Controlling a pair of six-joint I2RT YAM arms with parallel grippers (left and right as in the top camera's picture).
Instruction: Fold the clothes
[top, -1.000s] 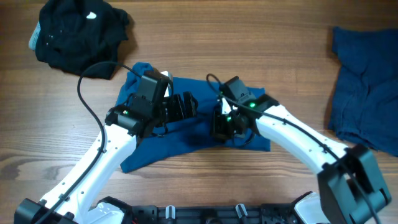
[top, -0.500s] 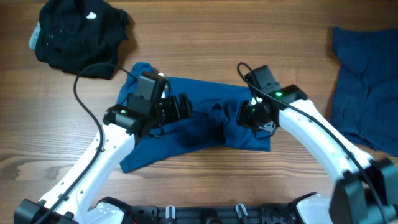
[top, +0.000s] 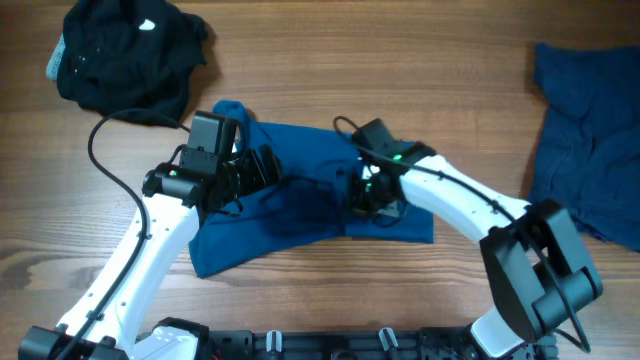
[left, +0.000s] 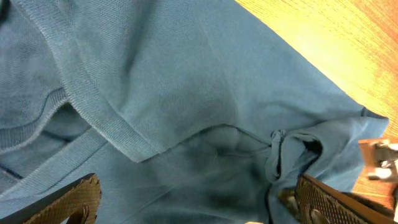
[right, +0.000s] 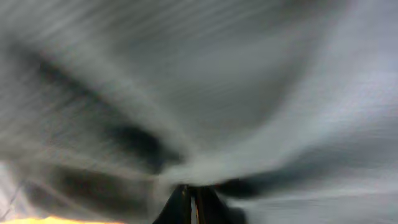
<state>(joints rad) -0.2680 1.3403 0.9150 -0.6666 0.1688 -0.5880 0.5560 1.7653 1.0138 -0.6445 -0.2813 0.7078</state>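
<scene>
right fingers (right: 179, 205), pinching the medium-blue knit polo shirt (top: 310, 150), have swung back from its right edge to its middle. left fingers (left: 68, 196) hover spread above it. the shirt lies rumpled on the wooden table (top: 400, 60), so the fold looks barely begun.

The polo shirt (top: 300, 150) is plain medium blue on a brown wood-grain table (top: 420, 70). Left of it lies a black garment (top: 125, 55); right of it, a darker dull-blue garment (top: 590, 140).
</scene>
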